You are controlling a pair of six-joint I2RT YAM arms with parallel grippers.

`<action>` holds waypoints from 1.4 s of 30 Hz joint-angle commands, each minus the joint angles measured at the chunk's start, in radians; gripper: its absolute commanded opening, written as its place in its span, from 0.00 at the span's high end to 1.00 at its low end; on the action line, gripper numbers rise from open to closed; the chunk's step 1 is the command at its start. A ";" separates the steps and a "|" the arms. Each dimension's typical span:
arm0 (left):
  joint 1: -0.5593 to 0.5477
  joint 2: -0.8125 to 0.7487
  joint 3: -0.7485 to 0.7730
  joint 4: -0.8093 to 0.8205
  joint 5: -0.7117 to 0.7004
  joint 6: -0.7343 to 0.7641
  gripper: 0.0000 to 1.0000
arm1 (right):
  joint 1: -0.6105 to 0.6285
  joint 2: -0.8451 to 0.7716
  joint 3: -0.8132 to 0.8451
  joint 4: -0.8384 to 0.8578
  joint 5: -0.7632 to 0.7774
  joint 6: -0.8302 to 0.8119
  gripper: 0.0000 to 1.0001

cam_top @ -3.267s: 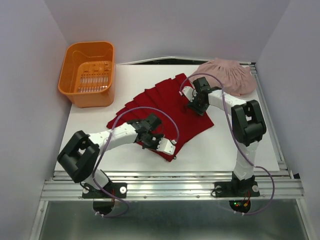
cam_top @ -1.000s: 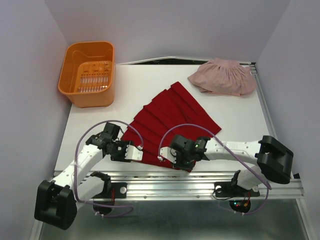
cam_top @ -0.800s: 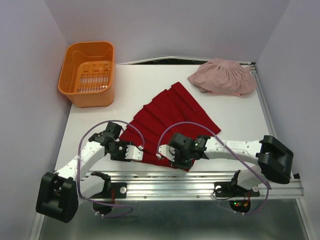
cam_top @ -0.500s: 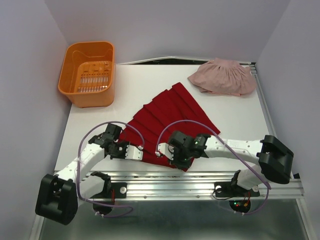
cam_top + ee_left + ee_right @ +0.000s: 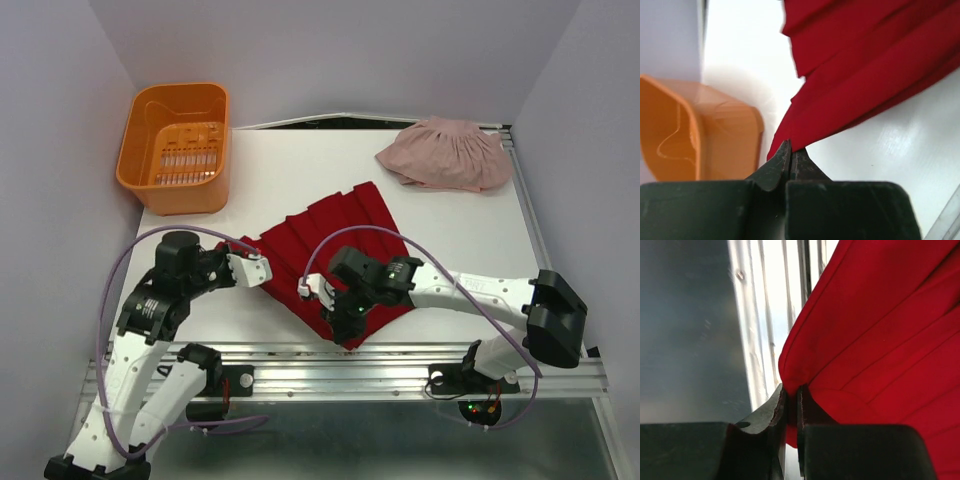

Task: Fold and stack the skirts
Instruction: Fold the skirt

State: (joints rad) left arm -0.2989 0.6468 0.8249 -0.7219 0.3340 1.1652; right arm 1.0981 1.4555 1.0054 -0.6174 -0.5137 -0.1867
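Observation:
The deep red pleated skirt (image 5: 345, 235) lies in the middle of the table, its near edge lifted off the surface. My left gripper (image 5: 262, 268) is shut on the skirt's left corner; in the left wrist view the red skirt (image 5: 865, 75) runs out from the pinched tips of the gripper (image 5: 791, 147). My right gripper (image 5: 310, 290) is shut on a fold of the near hem; the right wrist view shows the red skirt (image 5: 880, 340) bunched between the gripper's (image 5: 790, 390) jaws. The pale pink skirt (image 5: 445, 155) lies crumpled at the back right, apart from both grippers.
An orange plastic basket (image 5: 178, 148) stands at the back left corner, and the orange basket (image 5: 705, 135) also shows in the left wrist view. The metal rail (image 5: 350, 360) runs along the table's near edge, just below the right gripper.
The left gripper closed on the red skirt's left corner and rose with it, away from the front edge. The right gripper lifted the near hem and shifted left. The skirt's near part has come forward.

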 commanded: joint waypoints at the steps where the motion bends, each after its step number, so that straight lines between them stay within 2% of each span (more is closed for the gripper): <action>1: 0.010 -0.019 0.121 0.134 -0.078 -0.184 1.00 | -0.003 -0.017 0.099 -0.002 -0.080 0.082 0.99; 10: 0.009 0.275 0.348 0.458 0.046 -0.366 1.00 | -0.199 -0.147 0.042 -0.013 -0.097 0.092 0.99; 15: -0.009 0.514 0.466 0.580 0.108 -0.392 1.00 | -0.273 -0.224 -0.034 -0.007 -0.111 0.099 0.99; 23: -0.118 0.845 0.652 0.714 0.108 -0.420 1.00 | -0.473 -0.299 -0.099 0.022 -0.171 0.110 0.99; 26: -0.152 0.927 0.710 0.742 0.099 -0.437 1.00 | -0.497 -0.314 -0.103 0.015 -0.140 0.089 0.99; 29: -0.193 1.045 0.750 0.786 0.092 -0.441 1.00 | -0.506 -0.311 -0.122 -0.053 -0.120 -0.037 0.99; 34: -0.258 1.206 0.859 0.835 0.070 -0.466 1.00 | -0.506 -0.299 -0.125 -0.091 -0.066 -0.073 0.97; 35: -0.267 1.232 0.873 0.843 0.068 -0.472 1.00 | -0.506 -0.294 -0.123 -0.090 -0.062 -0.069 0.90; 37: -0.299 1.310 0.902 0.848 0.024 -0.467 1.00 | -0.515 -0.262 -0.119 -0.088 -0.030 -0.056 0.59; 38: -0.308 1.333 0.914 0.849 0.005 -0.461 1.00 | -0.526 -0.251 -0.116 -0.087 -0.016 -0.050 0.59; 39: -0.315 1.381 0.945 0.848 -0.013 -0.460 0.94 | -0.535 -0.221 -0.111 -0.087 0.010 -0.037 0.56; 40: -0.321 1.402 0.959 0.851 -0.071 -0.472 0.86 | -0.547 -0.210 -0.107 -0.088 0.017 -0.030 0.44; 41: -0.325 1.439 0.996 0.846 -0.094 -0.490 0.71 | -0.578 -0.201 -0.085 -0.090 0.020 -0.022 0.18; 42: -0.325 1.452 1.016 0.842 -0.113 -0.510 0.62 | -0.593 -0.193 -0.070 -0.093 0.027 -0.029 0.05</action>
State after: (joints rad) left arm -0.6231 2.0731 1.7309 0.0261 0.3420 0.6968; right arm 0.5571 1.2407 0.8986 -0.6609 -0.5240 -0.2192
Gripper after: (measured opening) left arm 0.287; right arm 0.742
